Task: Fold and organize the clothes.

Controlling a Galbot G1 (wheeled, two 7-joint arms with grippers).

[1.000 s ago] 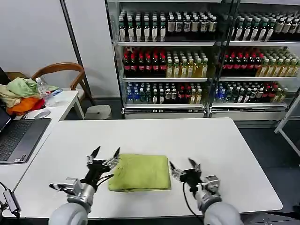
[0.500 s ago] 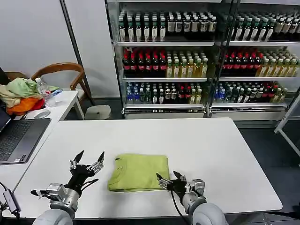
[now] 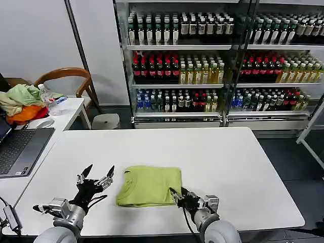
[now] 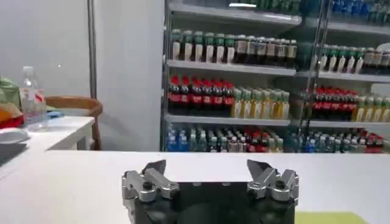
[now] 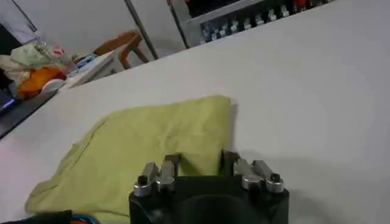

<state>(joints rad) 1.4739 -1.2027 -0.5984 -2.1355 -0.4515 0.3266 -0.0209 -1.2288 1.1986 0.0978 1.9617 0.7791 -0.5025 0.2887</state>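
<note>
From my head camera, I am looking at the T-shirt [image 3: 150, 186] lying folded into a compact rectangle on the white table [image 3: 228, 167], near the front edge. My right gripper [image 3: 179, 194] is reaching into its near right corner, fingers closed on the hem. My left gripper [image 3: 96, 175] is hovering beside the shirt's left side, clear of the cloth, fingers wide apart. Off to the left, the side desk [image 3: 71, 111] is carrying a laptop [image 3: 20, 149] and a heap of other garments [image 3: 20, 104], well away. Drink shelves [image 3: 223, 61] are standing behind the table.

In my left wrist view, the left gripper [image 4: 207, 170] is showing both fingers splayed with only bare tabletop between them.

In my right wrist view, the right gripper [image 5: 198, 163] is sitting at the edge of the T-shirt [image 5: 152, 152], fingers shut with cloth pinched between them. I am judging the risk here: a grip on just the top layer would peel the fold open, and dragging the corner could rumple the stack or slide it toward the table edge. Nothing is blocking either arm.
</note>
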